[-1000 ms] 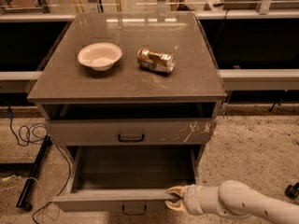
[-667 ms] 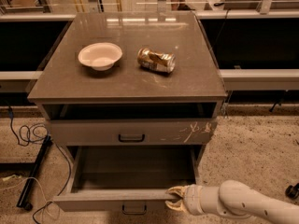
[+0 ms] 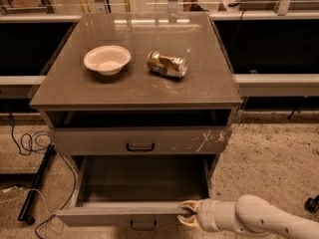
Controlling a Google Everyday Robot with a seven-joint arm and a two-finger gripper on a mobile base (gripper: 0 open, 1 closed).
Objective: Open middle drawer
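Observation:
The open drawer [image 3: 114, 215] is the lowest one showing, with a plain grey front and a dark loop handle [image 3: 143, 225]. It is pulled well out, and its deep grey box [image 3: 142, 178] is empty. My gripper [image 3: 188, 214] comes in from the bottom right on a white arm [image 3: 259, 222]. It sits at the right end of the drawer front's top rim, its tan fingers [image 3: 188, 204] spread apart and holding nothing. Above the open drawer is a shut, taller drawer [image 3: 99, 142] with white scratch marks.
On the grey cabinet top [image 3: 134, 91] stand a white bowl [image 3: 107, 59] and a crushed gold can [image 3: 167, 64] lying on its side. An open slot runs under the top. Cables [image 3: 30, 143] and a black pole [image 3: 35, 193] lie on the floor at the left.

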